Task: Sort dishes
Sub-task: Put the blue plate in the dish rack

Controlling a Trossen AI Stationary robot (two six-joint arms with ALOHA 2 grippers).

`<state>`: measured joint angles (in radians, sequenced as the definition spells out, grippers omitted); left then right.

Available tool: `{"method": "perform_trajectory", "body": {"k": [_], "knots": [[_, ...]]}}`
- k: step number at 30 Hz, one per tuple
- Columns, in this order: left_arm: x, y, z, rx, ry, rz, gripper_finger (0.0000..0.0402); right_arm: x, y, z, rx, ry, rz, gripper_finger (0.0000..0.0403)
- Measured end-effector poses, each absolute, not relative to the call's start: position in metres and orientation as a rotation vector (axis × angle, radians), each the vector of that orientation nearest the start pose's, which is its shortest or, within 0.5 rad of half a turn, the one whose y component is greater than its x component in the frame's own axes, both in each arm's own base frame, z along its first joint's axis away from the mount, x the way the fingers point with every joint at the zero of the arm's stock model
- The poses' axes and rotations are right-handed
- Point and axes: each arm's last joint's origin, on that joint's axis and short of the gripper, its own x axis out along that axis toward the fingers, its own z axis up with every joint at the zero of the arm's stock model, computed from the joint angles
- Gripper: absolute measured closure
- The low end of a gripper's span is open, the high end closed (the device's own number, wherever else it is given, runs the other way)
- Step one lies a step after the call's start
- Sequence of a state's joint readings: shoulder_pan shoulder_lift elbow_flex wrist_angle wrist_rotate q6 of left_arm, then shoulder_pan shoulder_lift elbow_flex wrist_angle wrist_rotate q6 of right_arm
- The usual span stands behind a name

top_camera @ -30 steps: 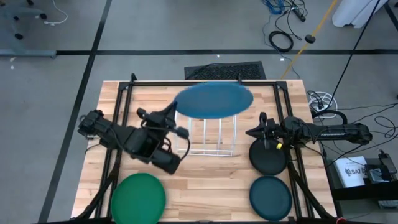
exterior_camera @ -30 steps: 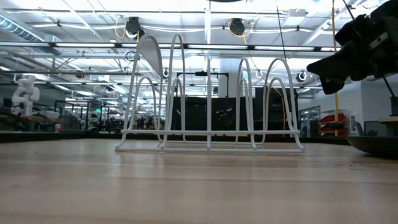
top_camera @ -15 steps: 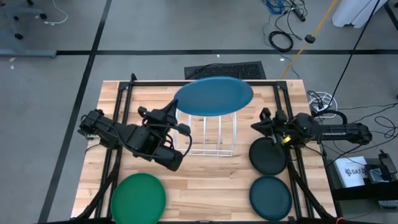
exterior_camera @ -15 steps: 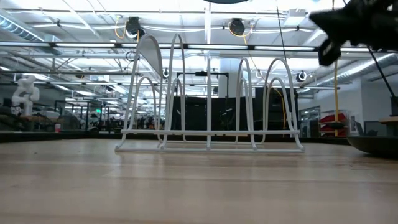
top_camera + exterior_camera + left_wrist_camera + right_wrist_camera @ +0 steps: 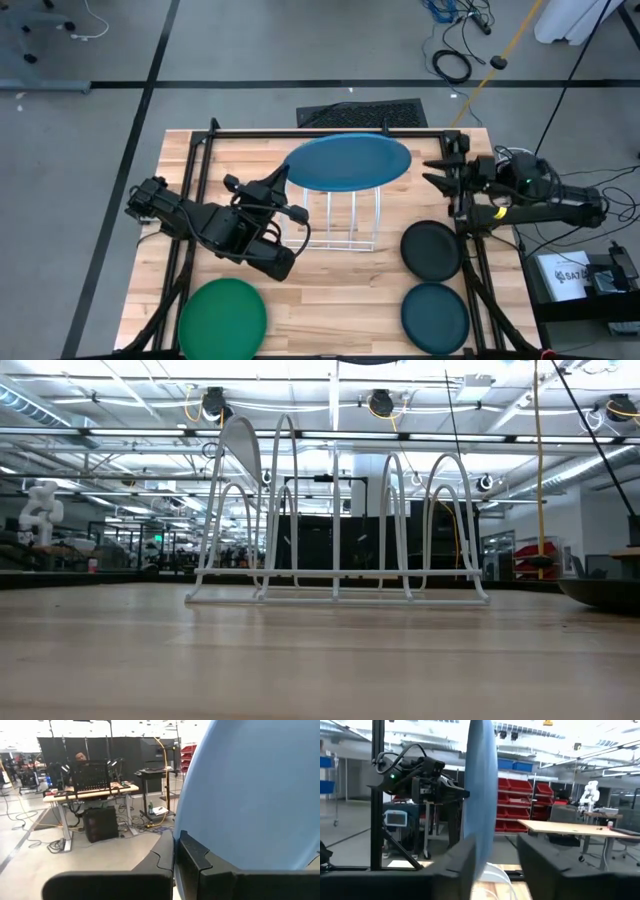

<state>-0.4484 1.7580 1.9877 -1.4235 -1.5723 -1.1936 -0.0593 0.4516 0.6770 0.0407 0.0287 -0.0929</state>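
Green plate (image 5: 222, 314): flat on the worktop (image 5: 330, 300) at the near left corner, well apart from the rack; judged to be waiting its turn
Left gripper (image 5: 283, 182): left of the rack, fingers pinching the left rim of the blue plate; the left wrist view shows the rim clamped between them, so this arm carries the plate's weight
Blue plate (image 5: 346, 162): held on edge above the rack's far side, likely so it can drop into a slot
Rack (image 5: 338, 222): white wire, mid worktop, slots empty in the low view
Right gripper (image 5: 443, 172): just right of the blue plate's rim, fingers spread to either side of the edge in the right wrist view, not gripping; probably there to steady it
Black plate (image 5: 431, 250): flat, right of the rack
Teal plate (image 5: 435, 316): flat, near right corner, just beside the black one
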Motion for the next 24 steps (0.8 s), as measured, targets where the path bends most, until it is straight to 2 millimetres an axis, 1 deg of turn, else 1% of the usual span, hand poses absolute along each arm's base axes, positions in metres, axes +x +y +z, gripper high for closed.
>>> {"method": "perform_trajectory", "body": {"k": [4,6,9,12,15,18,21,24], "knots": [[0.302,-0.113,0.415,0.003,0.000,1.123,0.0392,0.113,-0.008,0.380,-0.095,-0.229,-0.097,0.0196],[0.301,-0.114,0.415,0.002,-0.001,1.119,0.0392,0.121,-0.008,0.386,-0.096,-0.199,-0.094,0.0171],[0.300,-0.117,0.415,0.002,0.000,1.110,0.0392,0.134,-0.009,0.390,-0.096,-0.166,-0.091,0.0152],[0.300,-0.119,0.415,0.002,-0.001,1.104,0.0392,0.146,-0.009,0.390,-0.096,-0.141,-0.089,0.0149],[0.299,-0.119,0.415,0.002,0.000,1.103,0.0392,0.157,-0.010,0.392,-0.097,-0.120,-0.084,0.0160],[0.300,-0.119,0.415,0.002,0.000,1.104,0.0392,0.165,-0.010,0.395,-0.096,-0.105,-0.084,0.0185],[0.300,-0.119,0.415,0.002,0.000,1.104,0.0392,0.170,-0.011,0.397,-0.096,-0.097,-0.084,0.0223],[0.299,-0.119,0.415,0.004,0.000,1.104,0.0392,0.171,-0.011,0.401,-0.096,-0.107,-0.084,0.0278]]}}
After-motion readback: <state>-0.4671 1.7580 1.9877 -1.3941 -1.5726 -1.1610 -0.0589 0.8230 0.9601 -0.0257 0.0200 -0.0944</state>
